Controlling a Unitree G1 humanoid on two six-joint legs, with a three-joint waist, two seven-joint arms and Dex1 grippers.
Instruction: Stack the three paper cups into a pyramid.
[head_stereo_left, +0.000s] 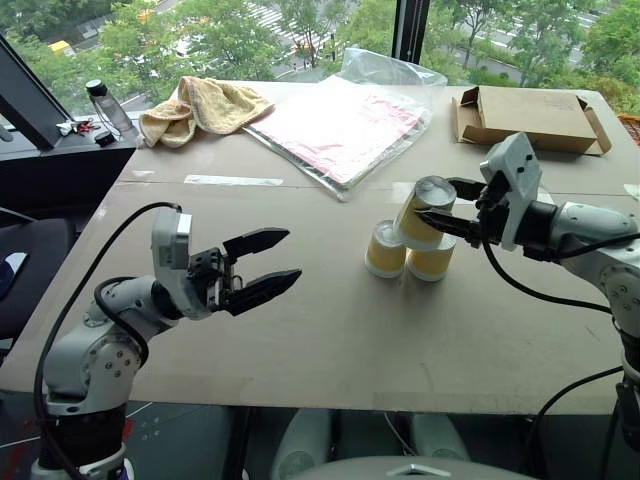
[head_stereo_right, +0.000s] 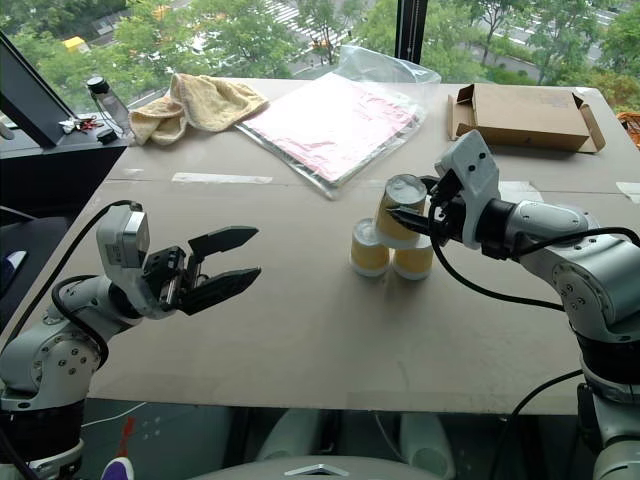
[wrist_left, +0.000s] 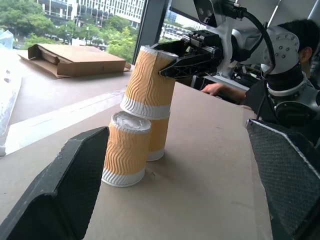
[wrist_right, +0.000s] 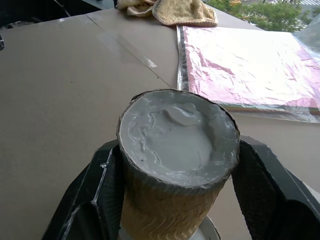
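Observation:
Two paper cups stand upside down side by side on the brown table (head_stereo_left: 300, 340), one on the left (head_stereo_left: 385, 250) and one on the right (head_stereo_left: 432, 262). The third cup (head_stereo_left: 424, 212) leans tilted above them, its lower end at their tops, with my right gripper (head_stereo_left: 437, 203) shut on its upper part. The right wrist view looks onto this cup's white end (wrist_right: 177, 140) between the black fingers (wrist_right: 265, 185). My left gripper (head_stereo_left: 290, 255) hangs open and empty well to the left of the cups, pointing toward them; its view shows the held cup (wrist_left: 148, 82) over the near cup (wrist_left: 126, 150).
At the table's far side lie a flat cardboard box (head_stereo_left: 530, 118), a clear plastic sleeve over a pink sheet (head_stereo_left: 340, 125) and a yellow towel (head_stereo_left: 205, 108). A bottle (head_stereo_left: 108, 105) stands at the far left. A person (wrist_left: 300, 35) sits beyond the table's right edge.

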